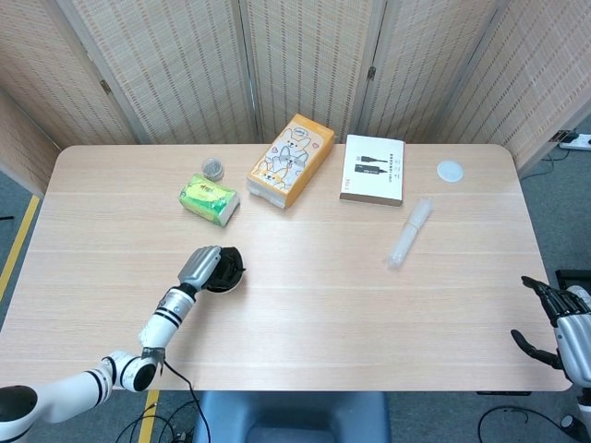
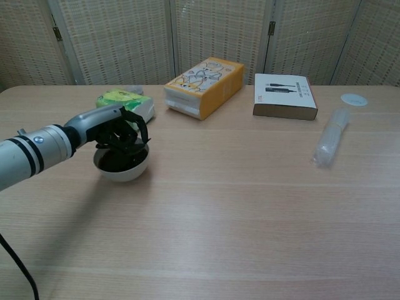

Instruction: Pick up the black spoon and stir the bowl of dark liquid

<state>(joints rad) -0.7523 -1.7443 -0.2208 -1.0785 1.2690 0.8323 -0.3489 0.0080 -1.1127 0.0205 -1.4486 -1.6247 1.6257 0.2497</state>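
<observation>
A lab-like test space: a plain wooden bench (image 1: 305,305) ringed by woven folding screens (image 1: 305,65), with cables on the floor.

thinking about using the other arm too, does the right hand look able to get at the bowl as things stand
Probably not easily. The right hand sits off the table's near right corner, while the bowl is far across on the left, with the left hand already over it.
</observation>
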